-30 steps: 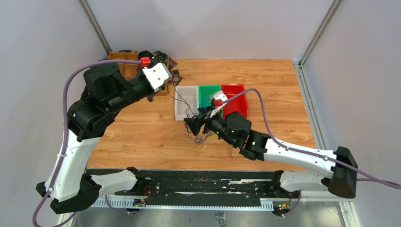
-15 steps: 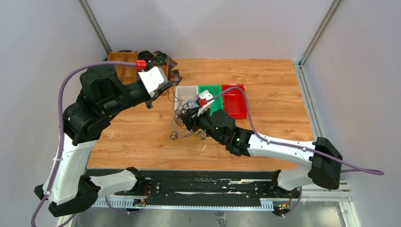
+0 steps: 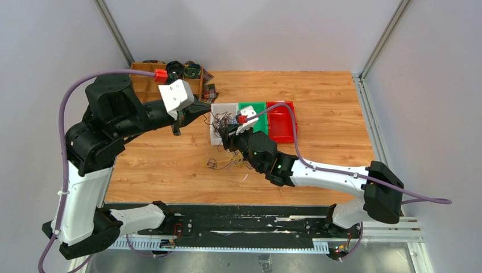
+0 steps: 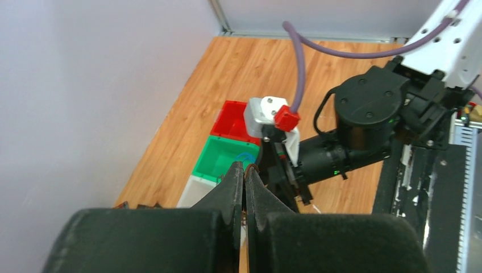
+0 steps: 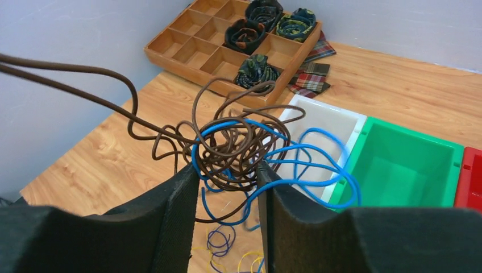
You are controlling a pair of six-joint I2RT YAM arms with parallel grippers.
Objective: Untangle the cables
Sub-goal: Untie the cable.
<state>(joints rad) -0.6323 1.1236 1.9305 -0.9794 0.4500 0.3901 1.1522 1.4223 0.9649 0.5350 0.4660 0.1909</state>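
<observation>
A knot of brown cable and blue cable hangs lifted over the white bin. It also shows in the top view. My right gripper is open, its fingertips on either side of the knot's lower loops; in the top view it is just below the knot. My left gripper is shut on a brown strand at its tips, left of the knot in the top view. Two taut brown strands run off towards it. Yellow cables and purple cables lie on the table below.
Green bin and red bin stand right of the white bin. A wooden compartment tray with dark fabric coils is at the back left. Plaid cloths lie beside it.
My right gripper moved a little towards the back, over the white bin. The brown and blue knot stayed off the table. My left gripper moved a little towards the front, to the knot's left side.
</observation>
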